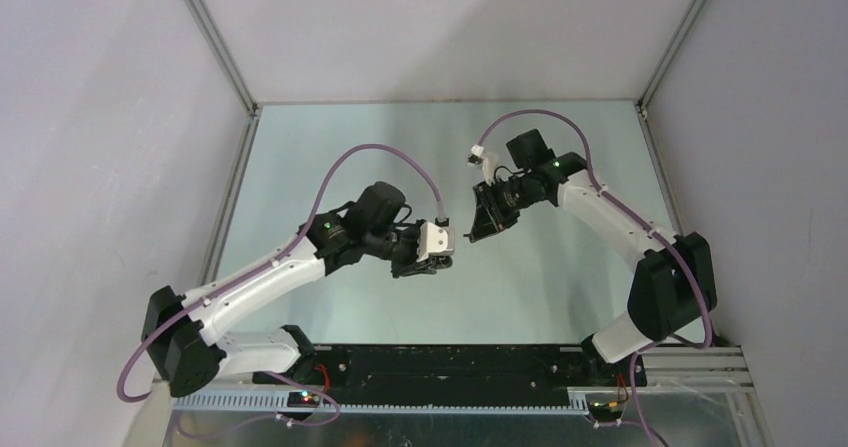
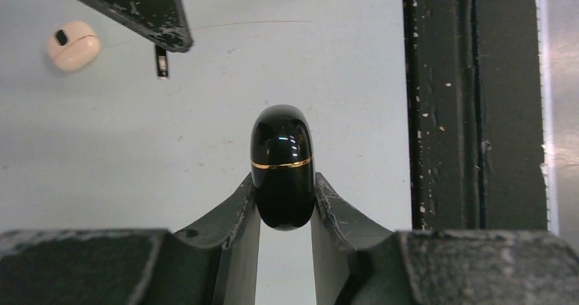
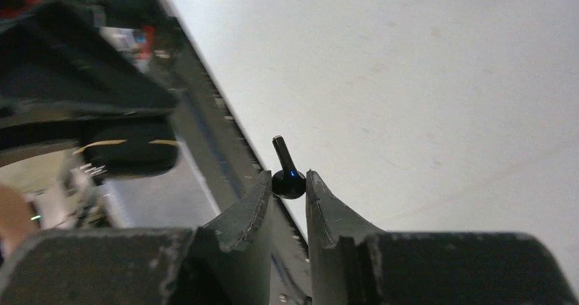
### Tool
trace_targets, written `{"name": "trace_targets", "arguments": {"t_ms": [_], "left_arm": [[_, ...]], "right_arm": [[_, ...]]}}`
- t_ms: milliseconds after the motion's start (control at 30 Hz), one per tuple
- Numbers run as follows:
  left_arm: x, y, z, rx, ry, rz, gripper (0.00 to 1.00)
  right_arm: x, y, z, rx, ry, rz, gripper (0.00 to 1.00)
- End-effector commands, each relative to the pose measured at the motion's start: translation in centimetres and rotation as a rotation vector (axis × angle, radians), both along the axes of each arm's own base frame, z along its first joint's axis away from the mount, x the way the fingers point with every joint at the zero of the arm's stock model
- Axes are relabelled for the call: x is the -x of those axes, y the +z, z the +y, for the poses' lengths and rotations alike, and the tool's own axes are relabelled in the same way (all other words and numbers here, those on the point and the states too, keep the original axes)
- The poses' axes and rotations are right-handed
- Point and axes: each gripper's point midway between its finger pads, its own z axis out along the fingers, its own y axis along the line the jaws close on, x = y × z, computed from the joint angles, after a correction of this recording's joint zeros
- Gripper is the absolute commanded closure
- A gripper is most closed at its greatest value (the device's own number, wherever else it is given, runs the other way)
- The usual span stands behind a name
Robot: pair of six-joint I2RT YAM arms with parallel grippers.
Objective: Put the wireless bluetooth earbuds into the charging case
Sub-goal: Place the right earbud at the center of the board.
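The left gripper point(image 2: 283, 190) is pinched tight on the black charging case point(image 2: 282, 148), its fingers clamping the lower half while the gold seam line runs level above them with no gap showing. Facing it, just apart in mid-air, the right gripper point(image 3: 289, 187) is almost closed on a black earbud point(image 3: 287, 179), holding the bulb with the stem sticking out past the fingertips. In the left wrist view, one right finger point(image 2: 136, 5) cuts across the upper left corner (a small dark stem pokes out just below it). A pale pinkish computer mouse lies on the table point(image 1: 330, 147) beyond, well apart from both grippers. A black rail point(image 2: 471, 114) runs along the table's near edge. Pale walls point(image 1: 100, 117) close in the table on three sides, and the two grippers hang near its middle, well apart from every wall.
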Motion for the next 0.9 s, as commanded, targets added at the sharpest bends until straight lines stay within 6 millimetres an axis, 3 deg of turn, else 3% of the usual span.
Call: {"name": "trace_targets", "arguments": {"t_ms": [0, 67, 200, 533, 667, 867], "left_arm": [[1.1, 1.2, -1.3, 0.063, -0.069, 0.074, 1.0], [1.6, 1.2, -1.4, 0.072, -0.091, 0.099, 1.0], [3.0, 1.4, -1.6, 0.094, -0.153, 0.147, 1.0], [4.6, 1.5, -1.6, 0.104, -0.225, 0.211, 1.0], [5.0, 1.6, -1.6, 0.105, -0.247, 0.231, 1.0], [5.3, 1.6, -1.6, 0.104, -0.264, 0.248, 1.0]], "right_arm": [[-2.9, -5.2, -4.0, 0.324, -0.038, -0.105, 0.85], [-3.5, -7.0, -5.7, 0.404, -0.073, -0.06, 0.84], [-3.5, -9.0, -7.1, 0.443, -0.107, 0.019, 0.84], [-3.2, -13.2, -8.8, 0.512, -0.102, 0.152, 0.79], [-3.1, -14.1, -9.0, 0.538, -0.096, 0.167, 0.73], [-3.1, -13.6, -9.2, 0.545, -0.086, 0.142, 0.49]]}}
